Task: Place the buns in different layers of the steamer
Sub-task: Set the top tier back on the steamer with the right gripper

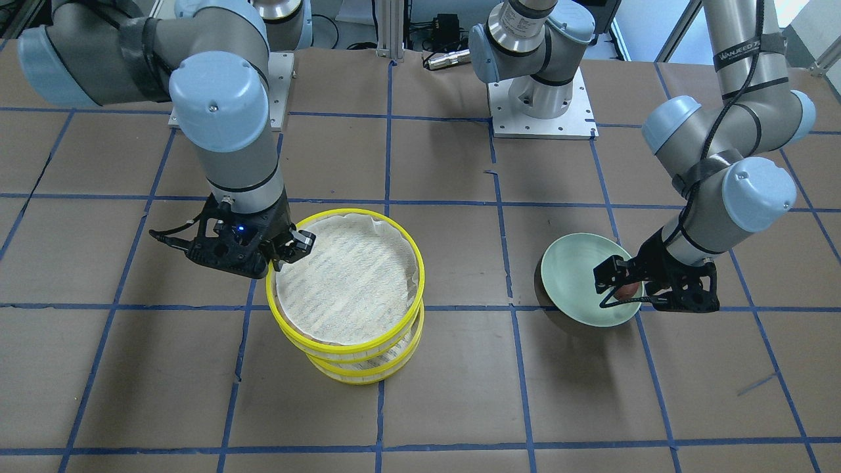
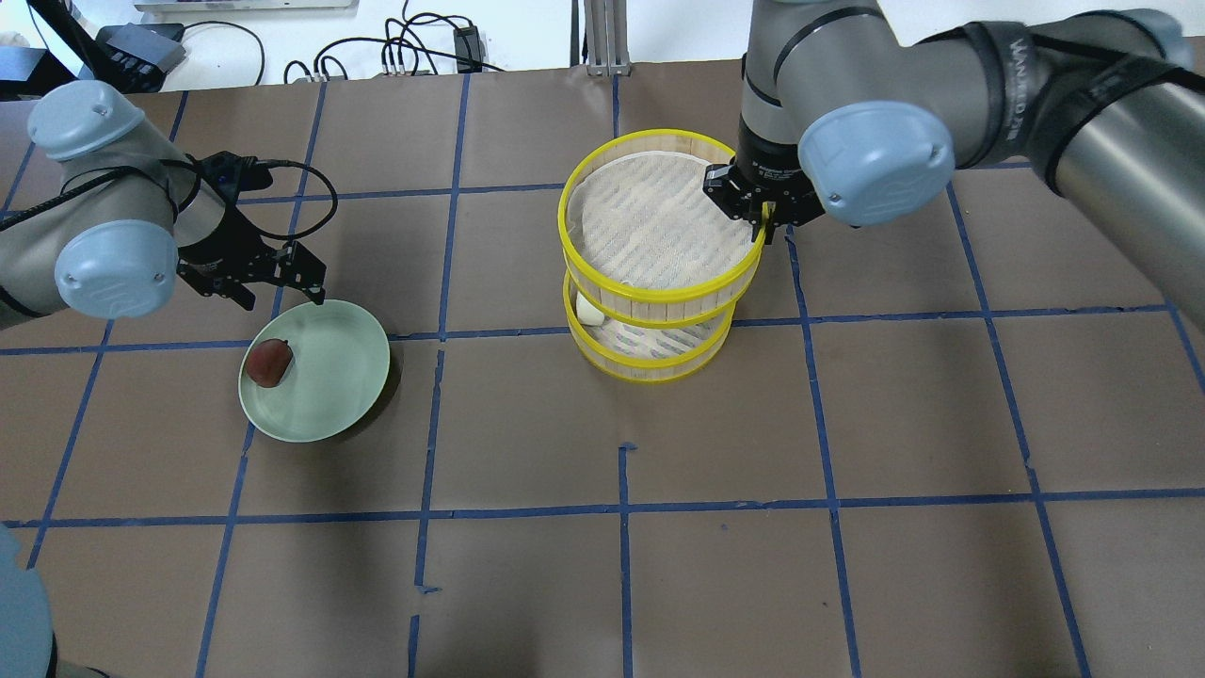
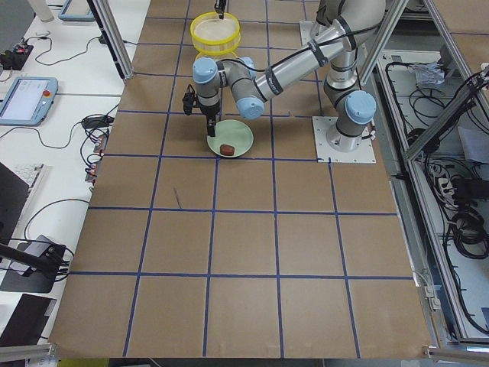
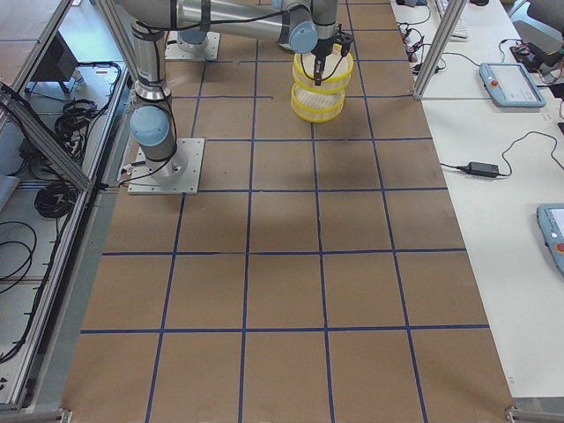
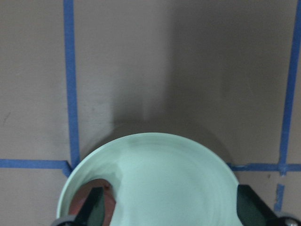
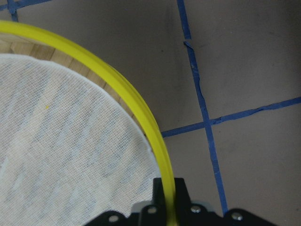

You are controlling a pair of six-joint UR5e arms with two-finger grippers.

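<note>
Right gripper (image 2: pixel 761 224) pinching upper steamer layer (image 2: pixel 659 303) rim; left gripper (image 2: pixel 280 290) spread wide above brown bun (image 2: pixel 268 362).

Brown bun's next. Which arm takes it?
Left. The left gripper hangs open over the plate, beside the brown bun. The right gripper is clamped on the top tray's rim, so it's busy.

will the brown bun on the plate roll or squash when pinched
Probably soft: the brown bun looks rounded and doughy, so a hard pinch may dent it. It sits by the rim of the smooth plate, so a nudge might slide or roll it inward. Small beside the open left gripper, likely light.
</note>
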